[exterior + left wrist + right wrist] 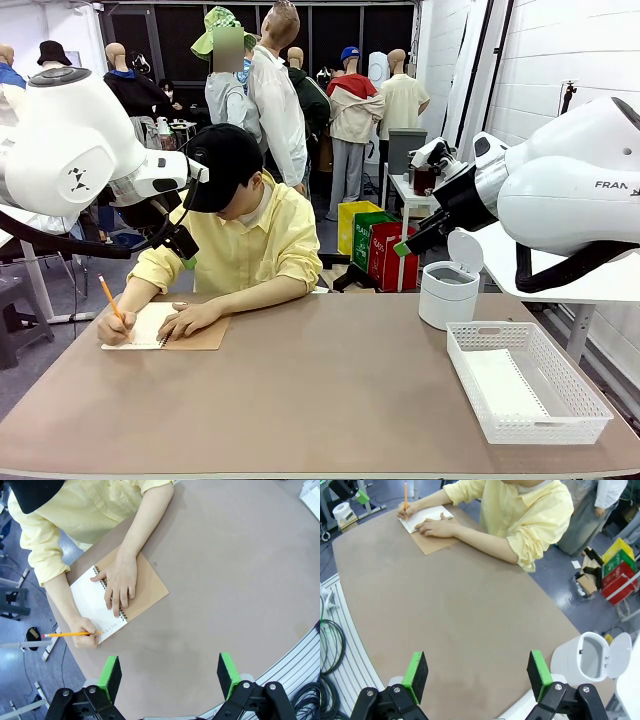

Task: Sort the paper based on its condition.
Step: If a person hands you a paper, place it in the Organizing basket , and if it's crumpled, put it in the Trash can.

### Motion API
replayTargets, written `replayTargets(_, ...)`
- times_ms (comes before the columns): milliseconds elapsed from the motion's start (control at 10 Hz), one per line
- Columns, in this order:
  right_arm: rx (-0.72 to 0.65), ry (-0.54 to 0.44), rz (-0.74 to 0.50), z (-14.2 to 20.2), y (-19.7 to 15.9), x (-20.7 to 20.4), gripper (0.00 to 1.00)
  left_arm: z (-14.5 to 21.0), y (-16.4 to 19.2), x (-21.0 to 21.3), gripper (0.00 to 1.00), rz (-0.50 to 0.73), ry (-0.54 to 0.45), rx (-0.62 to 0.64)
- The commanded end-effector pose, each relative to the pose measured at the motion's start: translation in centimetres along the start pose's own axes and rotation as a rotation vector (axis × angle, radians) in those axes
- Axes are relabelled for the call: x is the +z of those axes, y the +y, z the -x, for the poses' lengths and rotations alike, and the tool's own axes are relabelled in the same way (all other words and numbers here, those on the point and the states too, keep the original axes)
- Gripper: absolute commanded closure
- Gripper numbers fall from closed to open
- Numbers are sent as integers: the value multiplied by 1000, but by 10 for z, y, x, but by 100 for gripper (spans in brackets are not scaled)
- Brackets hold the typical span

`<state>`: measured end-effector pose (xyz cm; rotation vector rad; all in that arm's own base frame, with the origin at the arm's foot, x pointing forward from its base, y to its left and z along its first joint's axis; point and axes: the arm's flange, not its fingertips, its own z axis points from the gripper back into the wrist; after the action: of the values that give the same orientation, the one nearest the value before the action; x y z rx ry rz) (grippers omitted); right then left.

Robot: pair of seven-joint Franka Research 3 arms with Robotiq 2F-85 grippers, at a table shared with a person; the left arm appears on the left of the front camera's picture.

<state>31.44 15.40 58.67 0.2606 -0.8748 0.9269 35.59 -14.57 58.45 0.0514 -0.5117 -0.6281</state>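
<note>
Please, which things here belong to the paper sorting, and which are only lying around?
Likely for the job:
- basket
- bin, lid open
- left gripper and right gripper, both open

Not for it, as it looks:
- notebook and pencil, in use by the person
- coloured boxes on the floor behind

The scene is brightly and evenly lit from overhead. Soft, faint shadows are cast on the worktop [330, 390] beside the person [245, 240]. Focus is held sharp throughout. In both wrist views the worktop's edges are bowed by wide-angle distortion.
</note>
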Motion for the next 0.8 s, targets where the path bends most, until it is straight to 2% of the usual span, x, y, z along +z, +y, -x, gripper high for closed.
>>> replayTargets(0, 2, 3, 5, 0, 1, 0, 0, 0, 1, 1, 0, 0, -5, 3)
replayTargets(700, 2, 3, 5, 0, 1, 0, 0, 0, 1, 1, 0, 0, -5, 3)
